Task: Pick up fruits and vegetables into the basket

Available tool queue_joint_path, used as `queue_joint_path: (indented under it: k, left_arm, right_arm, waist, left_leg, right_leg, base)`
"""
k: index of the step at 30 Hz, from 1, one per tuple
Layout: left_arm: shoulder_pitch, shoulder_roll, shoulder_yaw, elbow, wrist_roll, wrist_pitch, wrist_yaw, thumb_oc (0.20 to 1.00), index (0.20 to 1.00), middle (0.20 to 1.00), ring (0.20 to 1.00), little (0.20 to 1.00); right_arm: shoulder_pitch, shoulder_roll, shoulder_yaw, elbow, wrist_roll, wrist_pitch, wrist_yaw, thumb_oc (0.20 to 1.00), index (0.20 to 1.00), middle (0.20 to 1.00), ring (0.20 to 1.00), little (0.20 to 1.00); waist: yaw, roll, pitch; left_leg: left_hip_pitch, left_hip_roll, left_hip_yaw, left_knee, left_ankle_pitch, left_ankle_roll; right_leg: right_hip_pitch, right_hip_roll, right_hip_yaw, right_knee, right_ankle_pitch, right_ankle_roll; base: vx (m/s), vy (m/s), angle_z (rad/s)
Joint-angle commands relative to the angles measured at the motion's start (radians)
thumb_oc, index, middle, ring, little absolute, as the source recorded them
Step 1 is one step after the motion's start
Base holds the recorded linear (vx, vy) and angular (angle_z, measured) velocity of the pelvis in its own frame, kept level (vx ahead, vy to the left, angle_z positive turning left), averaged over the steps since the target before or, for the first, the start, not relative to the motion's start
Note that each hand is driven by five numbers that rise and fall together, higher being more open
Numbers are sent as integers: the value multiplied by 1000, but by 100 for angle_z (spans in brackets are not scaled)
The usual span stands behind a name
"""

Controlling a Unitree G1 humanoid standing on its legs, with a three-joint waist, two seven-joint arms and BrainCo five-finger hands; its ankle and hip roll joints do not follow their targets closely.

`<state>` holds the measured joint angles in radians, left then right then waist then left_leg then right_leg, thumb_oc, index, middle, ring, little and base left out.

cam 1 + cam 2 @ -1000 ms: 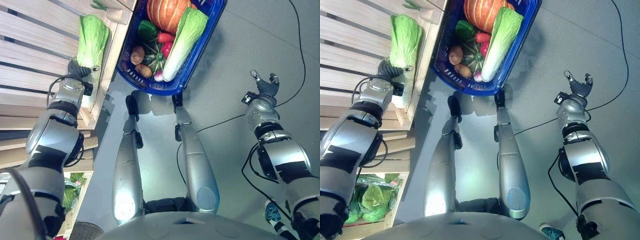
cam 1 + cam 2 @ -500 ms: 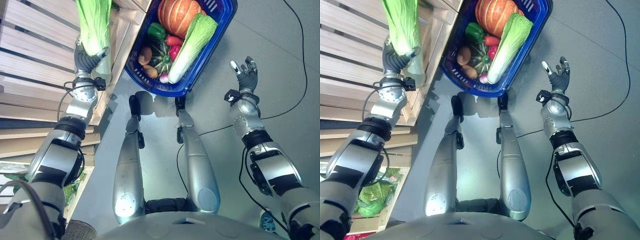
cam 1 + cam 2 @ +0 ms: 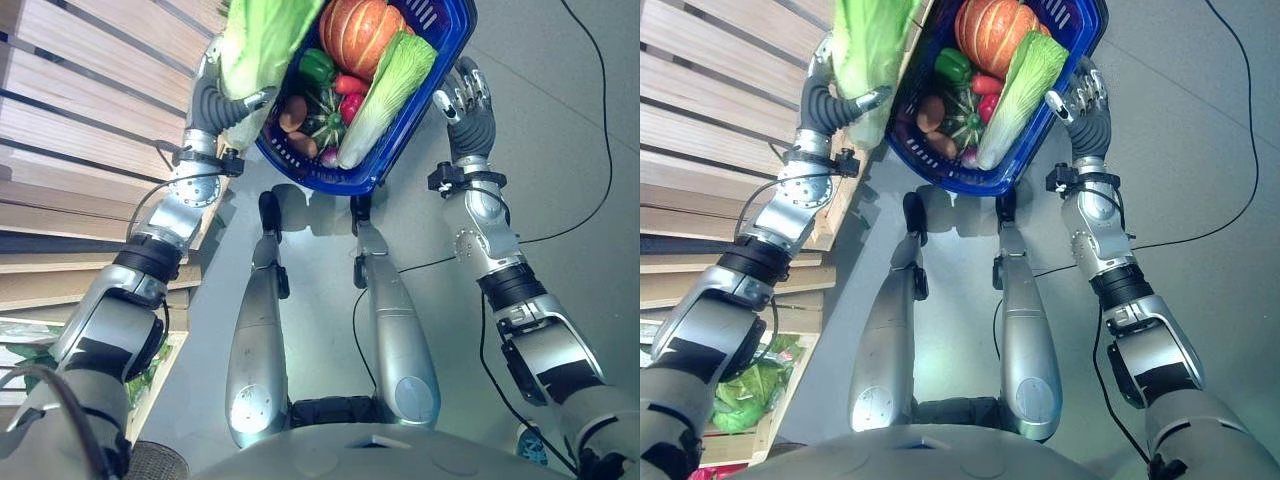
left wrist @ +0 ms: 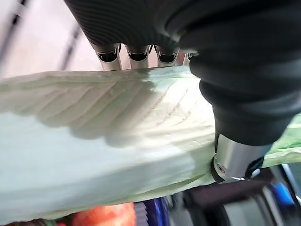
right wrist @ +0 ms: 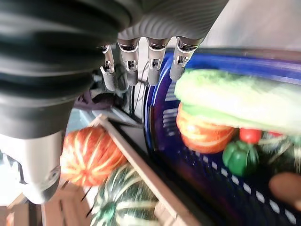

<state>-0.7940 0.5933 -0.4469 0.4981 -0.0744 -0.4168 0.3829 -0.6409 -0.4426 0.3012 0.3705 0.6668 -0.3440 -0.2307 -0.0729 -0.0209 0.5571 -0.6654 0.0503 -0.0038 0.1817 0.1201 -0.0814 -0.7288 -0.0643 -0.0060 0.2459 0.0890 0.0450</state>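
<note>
A blue basket (image 3: 335, 180) stands on the grey floor and holds an orange pumpkin (image 3: 360, 30), a napa cabbage (image 3: 390, 85), a green pepper (image 3: 316, 66) and several smaller vegetables. My left hand (image 3: 215, 100) is shut on a second napa cabbage (image 3: 262, 40), held over the basket's left rim. Its fingers and thumb (image 4: 235, 160) wrap round that pale green cabbage (image 4: 94, 141). My right hand (image 3: 468, 105) is open, with straight fingers (image 5: 141, 66) close beside the basket's right wall (image 5: 160, 122); whether it touches the wall I cannot tell.
Wooden slatted shelves (image 3: 90, 130) run along the left. A crate with leafy greens (image 3: 740, 400) sits at the lower left. The right wrist view shows another pumpkin (image 5: 89, 150) and a striped green squash (image 5: 127, 197) in a wooden crate past the basket.
My left hand has lifted the cabbage off the wooden shelf and carried it right, over the basket's edge. My right hand has swung up and left to the basket's right wall.
</note>
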Motion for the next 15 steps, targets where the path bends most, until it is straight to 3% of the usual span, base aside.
queue_joint_path:
  k: [1, 15]
  left_arm:
    - [-1, 3, 6, -109, 87, -77, -6, 200, 200, 200, 200, 200]
    - [-19, 22, -32, -265, 185, -45, -77, 200, 200, 200, 200, 200]
  right_arm:
    - [33, -16, 7, -138, -39, -17, 46, 1000, 1000, 1000, 1000, 1000]
    - [24, -8, 68, -293, -19, 79, 198, 1000, 1000, 1000, 1000, 1000]
  waist:
    - [2, 15, -37]
    - [5, 10, -37]
  left_leg:
    - [5, -56, 34, 24, -67, 17]
    - [3, -52, 35, 23, -60, 20]
  right_leg:
    - [48, 34, -55, 34, -74, 28]
    - [48, 29, -50, 30, -61, 33]
  base:
    - [0, 0, 0]
    - [2, -1, 0]
